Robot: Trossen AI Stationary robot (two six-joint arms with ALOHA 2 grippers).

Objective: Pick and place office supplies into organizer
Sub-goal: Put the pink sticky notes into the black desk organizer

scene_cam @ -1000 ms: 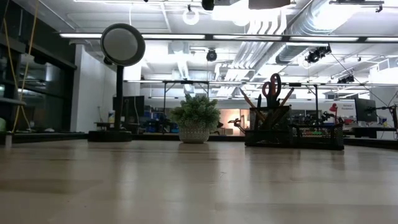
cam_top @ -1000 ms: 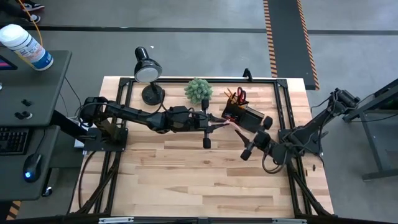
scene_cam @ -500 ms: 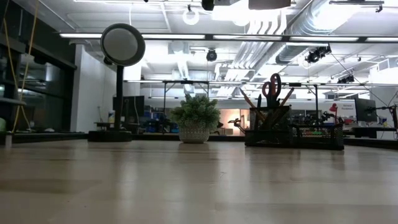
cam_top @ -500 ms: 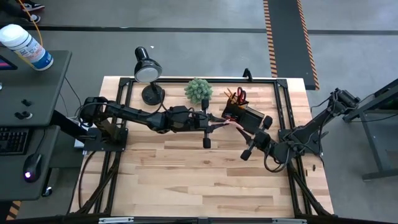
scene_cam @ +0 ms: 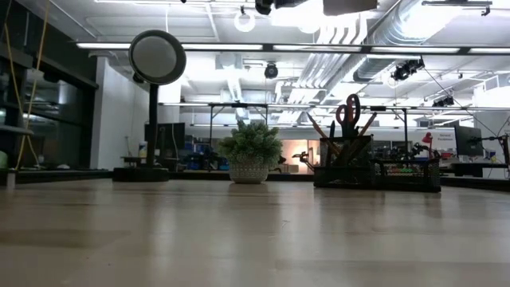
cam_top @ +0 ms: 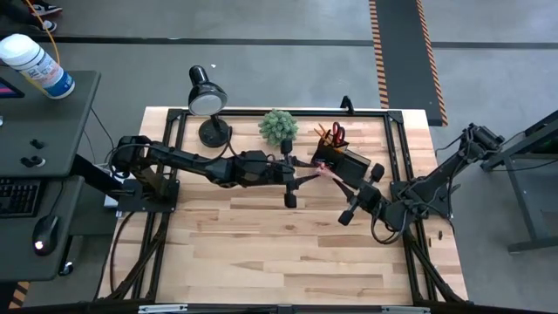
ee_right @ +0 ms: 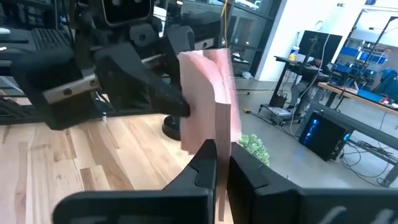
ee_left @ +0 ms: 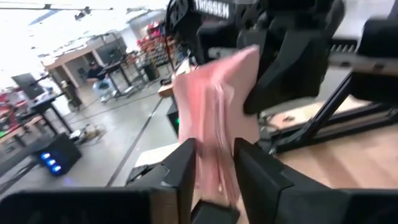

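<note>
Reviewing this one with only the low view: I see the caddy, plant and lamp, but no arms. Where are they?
Observer: Both arms meet above mid-table, beside the organizer, with a pink sticky-note pad between them.
Operator: Who has the pad?
Observer: The right pincer is shut on the pad's edge.
Operator: And the left?
Observer: The left pincer is at the pad's opposite end, facing the right one; whether it grips, I cannot tell.

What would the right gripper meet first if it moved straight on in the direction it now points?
Likely the left gripper: the right gripper, shut on the pink sticky-note pad, faces it across the pad. Depth is unclear.
</note>
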